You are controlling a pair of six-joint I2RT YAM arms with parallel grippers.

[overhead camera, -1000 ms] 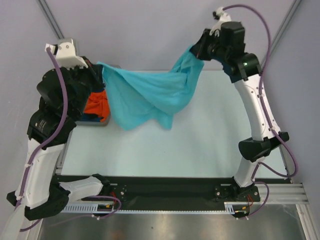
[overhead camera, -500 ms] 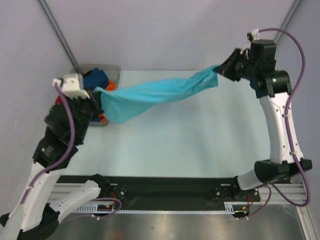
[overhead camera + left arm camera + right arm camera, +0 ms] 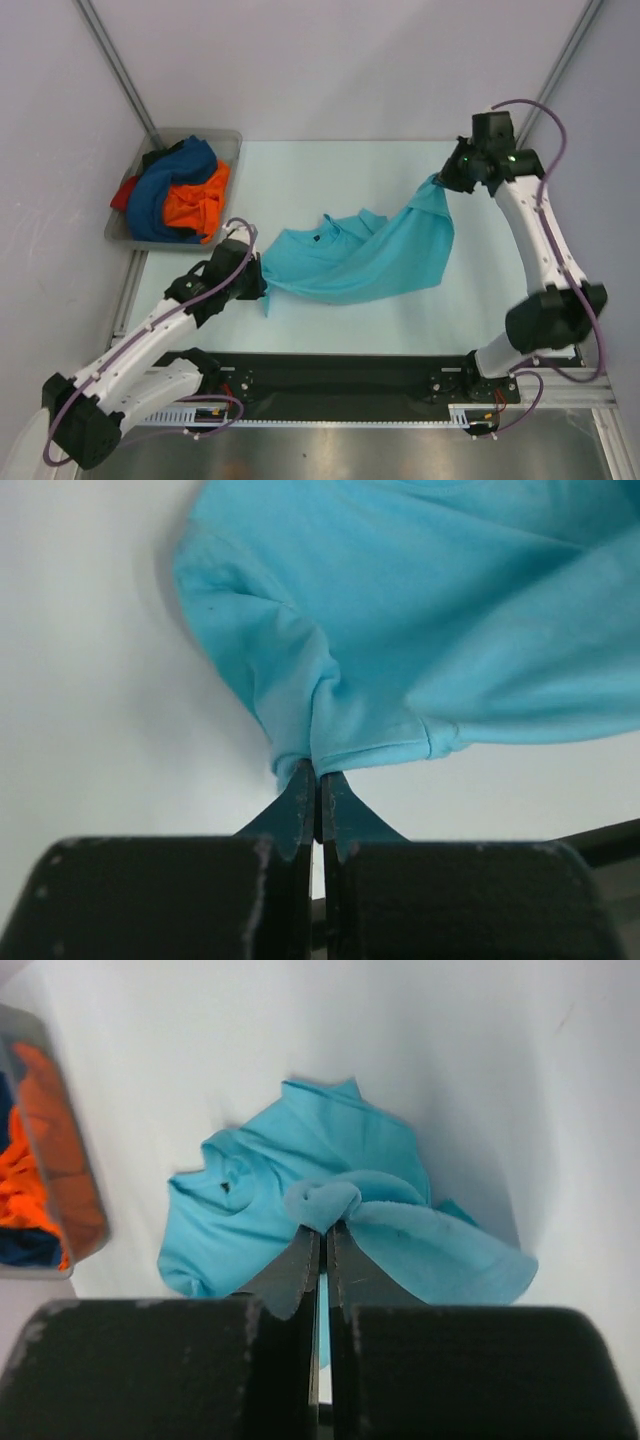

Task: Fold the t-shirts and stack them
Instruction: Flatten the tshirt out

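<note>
The turquoise t-shirt (image 3: 350,258) lies partly on the table, crumpled, with its collar up. My left gripper (image 3: 260,281) is shut on its near left edge, low over the table; the left wrist view shows the cloth (image 3: 400,630) pinched between the fingertips (image 3: 300,790). My right gripper (image 3: 443,180) is shut on the shirt's far right corner and holds it lifted; the right wrist view shows the bunched cloth (image 3: 330,1200) in its tips. Dark blue (image 3: 160,195), orange (image 3: 196,205) and red (image 3: 124,194) shirts lie heaped in the tray.
The grey plastic tray (image 3: 222,138) stands at the far left corner of the table, also seen at the left edge of the right wrist view (image 3: 50,1070). A black rail (image 3: 330,375) runs along the near table edge by the arm bases.
Both arms have dropped toward the table. The left gripper came down and nearer, away from the tray; the right moved nearer too. The shirt, stretched in the air before, now rests partly on the table.
</note>
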